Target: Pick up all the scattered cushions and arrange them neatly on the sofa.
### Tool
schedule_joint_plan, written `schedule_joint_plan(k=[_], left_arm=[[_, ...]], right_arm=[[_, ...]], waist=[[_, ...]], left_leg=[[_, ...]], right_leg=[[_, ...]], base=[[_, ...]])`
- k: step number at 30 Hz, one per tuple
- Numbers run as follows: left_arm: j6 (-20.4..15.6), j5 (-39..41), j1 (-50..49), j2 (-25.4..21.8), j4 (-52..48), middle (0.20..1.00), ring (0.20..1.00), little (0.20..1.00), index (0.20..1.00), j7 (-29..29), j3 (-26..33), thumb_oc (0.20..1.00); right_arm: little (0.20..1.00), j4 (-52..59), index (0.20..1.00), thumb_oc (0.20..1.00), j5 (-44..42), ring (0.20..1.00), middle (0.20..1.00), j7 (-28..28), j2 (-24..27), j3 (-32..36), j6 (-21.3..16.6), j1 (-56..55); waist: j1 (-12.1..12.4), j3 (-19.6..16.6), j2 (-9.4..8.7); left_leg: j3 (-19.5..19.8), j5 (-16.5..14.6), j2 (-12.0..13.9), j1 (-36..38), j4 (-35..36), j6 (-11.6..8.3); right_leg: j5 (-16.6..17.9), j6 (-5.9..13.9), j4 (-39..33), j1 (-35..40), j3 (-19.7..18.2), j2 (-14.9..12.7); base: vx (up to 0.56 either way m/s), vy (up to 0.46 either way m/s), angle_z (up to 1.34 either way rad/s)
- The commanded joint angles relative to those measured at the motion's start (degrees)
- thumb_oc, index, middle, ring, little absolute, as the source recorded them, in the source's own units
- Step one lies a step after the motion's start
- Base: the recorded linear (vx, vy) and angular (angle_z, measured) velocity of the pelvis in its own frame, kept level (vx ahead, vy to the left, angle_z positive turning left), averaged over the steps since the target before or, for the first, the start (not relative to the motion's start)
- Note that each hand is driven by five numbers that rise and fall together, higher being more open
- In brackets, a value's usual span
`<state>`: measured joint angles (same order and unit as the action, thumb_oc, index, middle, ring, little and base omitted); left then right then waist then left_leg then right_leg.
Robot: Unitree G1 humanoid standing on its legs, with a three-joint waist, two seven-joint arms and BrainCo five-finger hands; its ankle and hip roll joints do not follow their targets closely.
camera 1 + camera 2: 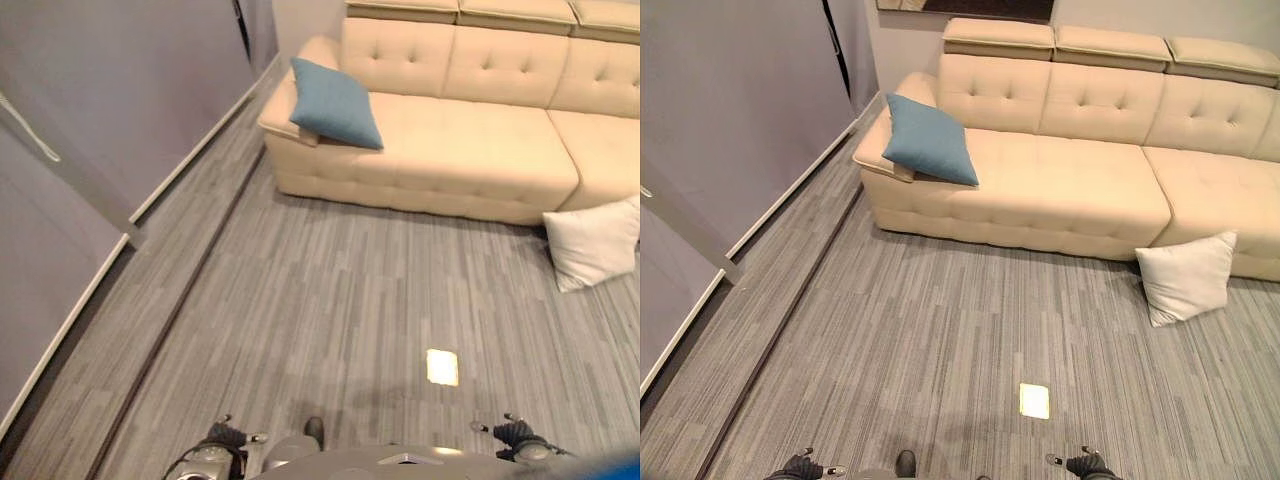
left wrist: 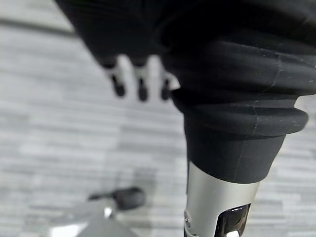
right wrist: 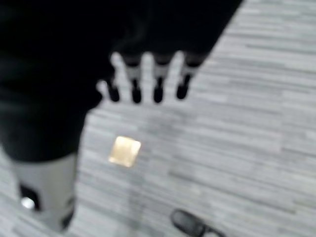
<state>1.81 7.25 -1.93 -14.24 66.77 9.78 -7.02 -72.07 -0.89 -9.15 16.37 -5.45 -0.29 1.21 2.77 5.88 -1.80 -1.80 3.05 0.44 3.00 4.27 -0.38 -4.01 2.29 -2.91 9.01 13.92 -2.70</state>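
Observation:
A blue cushion (image 1: 335, 103) leans on the left armrest end of the cream sofa (image 1: 470, 150). On the grey floor at the right, a white cushion (image 1: 1185, 277) stands tilted against the sofa's front. My left hand (image 2: 142, 81) hangs above the bare floor, its fingers straight and holding nothing. Over the floor as well, my right hand (image 3: 158, 81) hangs with relaxed, straight fingers and nothing in it. Both hands are well short of the sofa and both cushions.
Grey roller blinds with white bottom bars run along the left side up to the sofa. A small bright square patch (image 1: 442, 366) lies on the striped floor in front of me. Open floor stretches between me and the sofa.

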Motion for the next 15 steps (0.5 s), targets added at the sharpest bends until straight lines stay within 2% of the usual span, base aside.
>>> schedule_joint_plan(k=[1,15], left_arm=[[-0.81,-0.94,2.7,-0.07,3.16,1.0,1.0,1.0,1.0,0.44,1.41,1.0],[-0.57,0.17,2.05,0.06,3.24,1.0,1.0,1.0,1.0,-0.33,1.94,1.0]], right_arm=[[1.0,-1.1,1.0,1.0,0.17,1.0,1.0,-0.62,-0.06,-1.84,-0.07,1.79],[1.0,-2.65,1.0,1.0,1.64,1.0,1.0,-0.57,-0.37,-1.85,0.92,1.02]], waist=[[0.71,-0.19,-1.59],[1.21,-0.78,-1.83]], left_leg=[[4.64,-1.38,-2.81,1.28,0.73,0.53],[4.31,-2.54,-2.72,2.45,0.73,0.89]], right_leg=[[6.62,1.79,-0.66,-3.08,-5.4,0.07],[6.09,2.28,-0.16,-2.19,-4.59,-0.61]], base=[[0.01,-0.006,0.19],[0.01,0.008,0.02]])
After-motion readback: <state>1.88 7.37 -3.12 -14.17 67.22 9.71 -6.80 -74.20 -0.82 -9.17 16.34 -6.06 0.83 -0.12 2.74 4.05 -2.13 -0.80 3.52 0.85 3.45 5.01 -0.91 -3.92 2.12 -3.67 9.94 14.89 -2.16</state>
